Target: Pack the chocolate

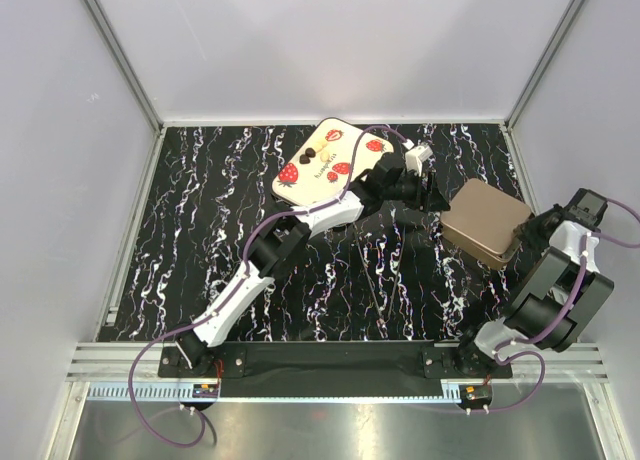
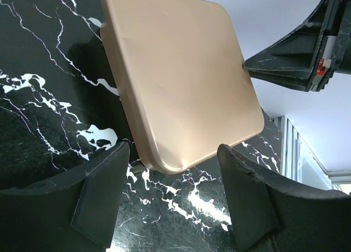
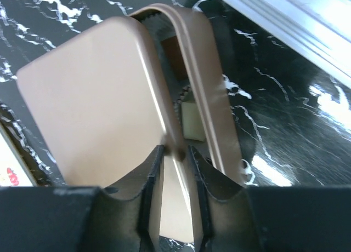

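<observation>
one tool [image 3: 174, 151] tight on lid [image 3: 93, 98] rim

Top cam: fixed, high behind the arm bases [image 1: 190, 352], tilted down, far enough to take in the whole table [image 1: 200, 230]. Left wrist cam: low and close, looks out past the left gripper [image 2: 173, 148] across the lid [image 2: 181, 76]. The right gripper [image 2: 258, 66] clips in at upper right. Right wrist cam: nearest of the three, hard up against the lid's edge, tray [image 3: 10, 167] corner at lower left. Shared: lid in all three, tray in top and right wrist.
</observation>
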Motion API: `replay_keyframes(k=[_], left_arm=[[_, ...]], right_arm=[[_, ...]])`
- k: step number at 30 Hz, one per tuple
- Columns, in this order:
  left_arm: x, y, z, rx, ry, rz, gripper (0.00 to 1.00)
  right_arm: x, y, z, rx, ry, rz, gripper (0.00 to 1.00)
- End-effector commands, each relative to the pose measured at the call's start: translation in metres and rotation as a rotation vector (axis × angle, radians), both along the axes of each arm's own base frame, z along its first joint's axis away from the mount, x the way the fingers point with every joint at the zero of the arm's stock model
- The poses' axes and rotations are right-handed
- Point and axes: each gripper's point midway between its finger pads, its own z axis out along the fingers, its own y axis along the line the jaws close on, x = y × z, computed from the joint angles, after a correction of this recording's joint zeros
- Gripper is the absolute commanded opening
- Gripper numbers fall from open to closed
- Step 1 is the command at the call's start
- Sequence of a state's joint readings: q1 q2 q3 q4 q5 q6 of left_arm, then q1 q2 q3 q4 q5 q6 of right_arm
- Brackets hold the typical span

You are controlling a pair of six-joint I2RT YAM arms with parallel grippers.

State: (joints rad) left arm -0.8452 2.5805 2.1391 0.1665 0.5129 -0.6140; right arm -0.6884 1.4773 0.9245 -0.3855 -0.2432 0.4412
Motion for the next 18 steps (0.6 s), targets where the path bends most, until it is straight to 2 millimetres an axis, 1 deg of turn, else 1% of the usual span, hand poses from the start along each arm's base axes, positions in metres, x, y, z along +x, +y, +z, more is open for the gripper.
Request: replay_keyframes(k=[1, 3, 5, 9, 13, 16, 18], left_arm=[[0.002, -0.01, 0.024, -0.065, -0.061, -0.019, 0.71], [0.001, -0.011, 0.025, -0.067, -0.061, -0.023, 0.71], [0.001, -0.011, 0.025, -0.068, -0.06, -0.02, 0.71], [-0.001, -0.012, 0.027, -0.07, -0.064, -0.03, 0.71], [-0.001, -0.011, 0.029, -0.067, -0.07, -0.028, 0.71], [-0.001, -0.011, 0.029, -0.068, -0.071, -0.028, 0.71], [0.0, -0.011, 0.031, -0.07, -0.073, -0.025, 0.71]], right_arm=[[-0.01, -0.013, 0.016, -0.074, 0.04, -0.022, 0.31], [-0.014, -0.016, 0.016, -0.091, 0.063, -0.032, 0.35], [-0.016, -0.017, 0.017, -0.104, 0.069, -0.036, 0.36], [-0.019, -0.016, 0.01, -0.094, 0.089, -0.039, 0.4], [-0.022, -0.018, 0.003, -0.097, 0.115, -0.04, 0.43], [-0.022, -0.019, 0.001, -0.095, 0.117, -0.043, 0.45], [-0.021, -0.018, -0.004, -0.086, 0.121, -0.039, 0.46]])
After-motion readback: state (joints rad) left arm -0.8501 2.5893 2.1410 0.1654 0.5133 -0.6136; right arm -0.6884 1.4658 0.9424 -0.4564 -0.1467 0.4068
